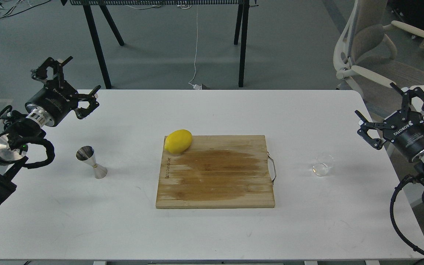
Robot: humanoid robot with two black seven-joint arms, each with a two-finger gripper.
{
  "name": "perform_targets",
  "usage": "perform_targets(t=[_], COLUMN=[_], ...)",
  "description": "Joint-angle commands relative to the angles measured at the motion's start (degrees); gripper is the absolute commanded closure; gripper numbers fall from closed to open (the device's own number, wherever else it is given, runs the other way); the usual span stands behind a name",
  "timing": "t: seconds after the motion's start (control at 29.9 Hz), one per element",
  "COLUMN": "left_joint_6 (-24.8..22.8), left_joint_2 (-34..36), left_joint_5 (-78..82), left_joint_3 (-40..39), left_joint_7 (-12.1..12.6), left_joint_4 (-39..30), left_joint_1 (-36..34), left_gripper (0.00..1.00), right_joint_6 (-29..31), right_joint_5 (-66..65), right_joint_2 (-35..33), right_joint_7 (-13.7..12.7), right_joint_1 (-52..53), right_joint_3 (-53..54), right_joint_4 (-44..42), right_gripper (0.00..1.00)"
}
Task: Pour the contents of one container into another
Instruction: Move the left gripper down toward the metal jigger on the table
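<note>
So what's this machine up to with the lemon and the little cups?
Nothing is being handled yet. Both arms hover above the white table with open, empty grippers: the left gripper above the steel jigger, the right gripper near the small clear glass cup. The lemon sits untouched on a corner of the wooden cutting board in the middle. The pour from cup to jigger has not begun.

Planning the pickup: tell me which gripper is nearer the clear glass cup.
Right. The right gripper hangs open just above and right of the glass cup; the left gripper, also open, is across the table, beyond the cutting board.
</note>
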Motion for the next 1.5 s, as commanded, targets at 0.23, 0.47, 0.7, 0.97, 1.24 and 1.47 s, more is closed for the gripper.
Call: perform_targets(t=[0.23, 0.47, 0.7, 0.97, 1.24, 1.47], left_joint_6=[0.0, 0.0, 0.0, 0.0, 5.8, 25.3], left_joint_2=[-0.7, 0.0, 4.3, 7.8, 8.2, 8.7], left_joint_5=[-6.5, -5.1, 29.7, 38.0, 64.1, 65.8], left_joint_3=[-1.1, 0.0, -0.9, -0.9, -1.0, 0.1], left_joint_7=[-0.6, -1.3, -14.3, -23.4, -23.4, -23.4], left_joint_4=[2.5, 5.1, 5.7, -5.2, -16.9, -17.7], left_joint_1=[1.4, 0.3, -3.1, -3.8, -3.0, 2.9], left_gripper=[0.00, 0.00, 0.00, 0.00, 0.00, 0.00], right_joint_6=[0.0, 0.0, 0.0, 0.0, 0.0, 0.0], right_joint_5=[0.0, 0.0, 0.0, 0.0, 0.0, 0.0], right_joint_2=[1.0, 0.5, 0.4, 0.5, 0.5, 0.5], right_joint_7=[0.0, 0.0, 0.0, 0.0, 0.1, 0.1], right_joint_1=[0.1, 0.1, 0.1, 0.0, -0.1, -0.4], right_joint_3=[0.5, 0.6, 0.7, 0.6, 0.6, 0.7], right_joint_4=[0.0, 0.0, 0.0, 0.0, -0.3, -0.7], right_gripper=[0.00, 0.00, 0.00, 0.00, 0.00, 0.00])
